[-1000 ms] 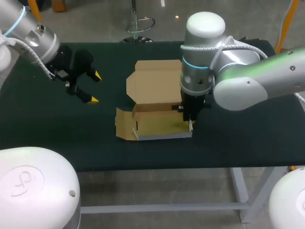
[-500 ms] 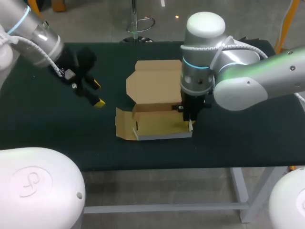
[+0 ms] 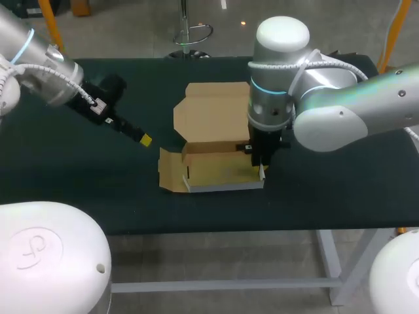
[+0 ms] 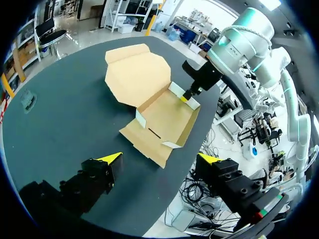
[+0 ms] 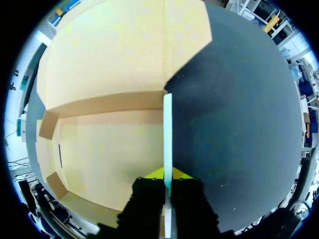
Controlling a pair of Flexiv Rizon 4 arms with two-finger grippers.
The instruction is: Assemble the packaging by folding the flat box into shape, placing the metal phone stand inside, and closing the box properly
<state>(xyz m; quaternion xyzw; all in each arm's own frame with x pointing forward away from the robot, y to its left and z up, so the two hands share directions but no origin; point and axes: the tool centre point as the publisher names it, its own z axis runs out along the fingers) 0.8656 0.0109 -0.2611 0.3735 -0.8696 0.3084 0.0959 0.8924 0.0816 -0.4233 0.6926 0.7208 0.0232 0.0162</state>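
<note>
While the right gripper (image 5: 167,175) clamps it, the box's (image 3: 216,171) right side wall (image 5: 167,134) stands upright, a thin edge pinched between two nearly closed fingers (image 5: 147,194), one on each face

Box: brown card, part-folded, mid counter (image 3: 340,183). Tray floor lies flat and shows plain card with one short dark slit near the left end. Near wall is raised, with a pale outer face. Left end flap (image 3: 168,171) is splayed outward onto the counter. Lid panel (image 3: 211,111) lies open and flat beyond the tray, its corners chamfered

Left gripper (image 4: 162,158): released, fingers (image 4: 113,158) wide apart and grasping nothing. It hovers over the bare counter just left of the box, apart from it, pointing toward the splayed flap

Right arm descends vertically onto the box's right end
</note>
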